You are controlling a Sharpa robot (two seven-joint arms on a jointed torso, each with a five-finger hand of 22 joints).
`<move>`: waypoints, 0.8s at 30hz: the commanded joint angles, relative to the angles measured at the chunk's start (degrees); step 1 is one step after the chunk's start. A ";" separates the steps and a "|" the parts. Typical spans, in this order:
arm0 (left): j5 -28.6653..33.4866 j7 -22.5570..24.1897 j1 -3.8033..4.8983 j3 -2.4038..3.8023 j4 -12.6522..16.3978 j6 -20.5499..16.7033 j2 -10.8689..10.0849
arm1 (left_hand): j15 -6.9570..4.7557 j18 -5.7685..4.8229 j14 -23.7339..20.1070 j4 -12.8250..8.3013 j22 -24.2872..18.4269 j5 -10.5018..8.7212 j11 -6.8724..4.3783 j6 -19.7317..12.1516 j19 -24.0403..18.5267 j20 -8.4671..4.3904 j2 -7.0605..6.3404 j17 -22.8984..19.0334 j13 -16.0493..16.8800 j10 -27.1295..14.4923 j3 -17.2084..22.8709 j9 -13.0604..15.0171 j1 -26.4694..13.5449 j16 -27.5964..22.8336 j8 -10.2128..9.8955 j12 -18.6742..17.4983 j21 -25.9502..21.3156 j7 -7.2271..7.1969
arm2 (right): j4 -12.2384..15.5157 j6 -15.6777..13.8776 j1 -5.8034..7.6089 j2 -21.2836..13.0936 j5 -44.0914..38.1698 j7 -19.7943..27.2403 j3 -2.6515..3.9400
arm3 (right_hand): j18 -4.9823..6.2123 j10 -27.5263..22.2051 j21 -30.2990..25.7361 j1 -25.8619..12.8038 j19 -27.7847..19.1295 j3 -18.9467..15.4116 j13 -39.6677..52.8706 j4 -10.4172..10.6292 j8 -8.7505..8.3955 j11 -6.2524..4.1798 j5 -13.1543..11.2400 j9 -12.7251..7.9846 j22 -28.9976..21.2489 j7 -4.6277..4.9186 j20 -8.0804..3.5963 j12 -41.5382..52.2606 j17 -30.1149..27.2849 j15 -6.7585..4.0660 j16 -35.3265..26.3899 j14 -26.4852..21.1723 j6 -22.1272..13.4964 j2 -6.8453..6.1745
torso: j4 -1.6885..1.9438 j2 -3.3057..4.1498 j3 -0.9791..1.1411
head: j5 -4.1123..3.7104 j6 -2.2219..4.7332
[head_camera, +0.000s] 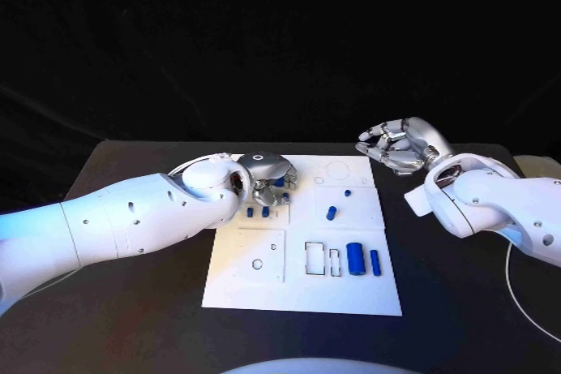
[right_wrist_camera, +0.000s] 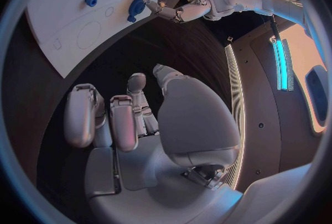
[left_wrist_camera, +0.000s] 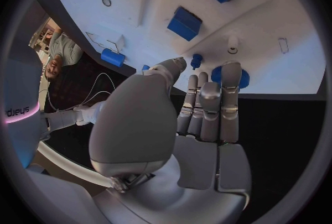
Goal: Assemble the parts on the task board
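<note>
Your left robot hand (head_camera: 267, 179) hovers low over the far left corner of the flat white rectangular task board (head_camera: 351, 297), fingers bent and close together, holding nothing, tips above a round blue plastic disc part (left_wrist_camera: 242, 77). Right robot hand (head_camera: 401, 145) hangs off the board's far right edge above the black desk (head_camera: 468, 309), fingers curled in, empty. Step looks like a pickup approach; next you'd need to close on the disc w/ care.

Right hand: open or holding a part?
Open, holding nothing. The right hand hangs over the black table beside the task board; right wrist view shows fingers apart, palm empty.
</note>
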 commanded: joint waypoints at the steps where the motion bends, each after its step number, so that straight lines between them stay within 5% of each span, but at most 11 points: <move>1: -2.38 -1.99 0.00 0.05 -0.02 3.10 0.25 | -0.06 -0.89 1.18 -0.14 2.04 -0.13 -0.17 1.25 1.18 -0.07 0.01 1.06 -0.71 1.25 1.05 -0.43 0.98 1.21 -0.18 -0.47 1.67 -0.12 | 0.07 0.62 -0.04 0.07 0.00 0.60 0.00 | 0.61 -0.52 -0.22 -0.08 -0.41 0.42 -0.10 0.05 0.40 0.00 0.21 -0.05 3.26 -0.05 0.05 -0.23 1.28 -0.52 -0.39 2.21 -0.43 -0.32 | 0.09 -0.05 0.00 | -0.12 -0.23; 8: -2.62 -2.70 0.01 0.07 -0.35 3.90 0.55 | -0.43 -1.85 3.73 -0.42 7.73 -0.09 -0.63 2.72 4.18 -0.43 0.21 4.04 -2.22 3.88 3.09 -1.54 1.76 4.08 -0.92 -1.38 6.28 -0.08 | 0.09 0.61 -0.04 0.09 0.01 0.63 0.00 | 0.61 -0.52 -0.22 -0.08 -0.41 0.42 -0.10 0.05 0.40 0.00 0.21 -0.05 3.26 -0.05 0.05 -0.23 1.28 -0.52 -0.39 2.21 -0.43 -0.32 | 0.17 -0.09 -0.01 | -0.13 -0.19; 24: -1.99 -1.90 -0.01 0.04 -1.33 3.50 1.33 | -0.50 -2.04 4.08 -0.53 9.22 -0.17 -0.74 2.46 4.55 -0.51 0.18 4.02 -3.21 5.08 4.17 -2.45 1.57 4.82 -2.12 -2.20 7.59 0.04 | 0.17 0.66 -0.04 0.17 0.01 0.64 0.00 | 0.60 -0.34 -0.23 -0.18 -0.36 0.48 -0.17 0.08 0.51 -0.03 0.23 -0.05 3.27 -0.08 0.03 -0.23 1.20 -0.54 -0.48 2.21 -0.36 -0.31 | 0.14 -0.04 -0.05 | -0.26 -0.40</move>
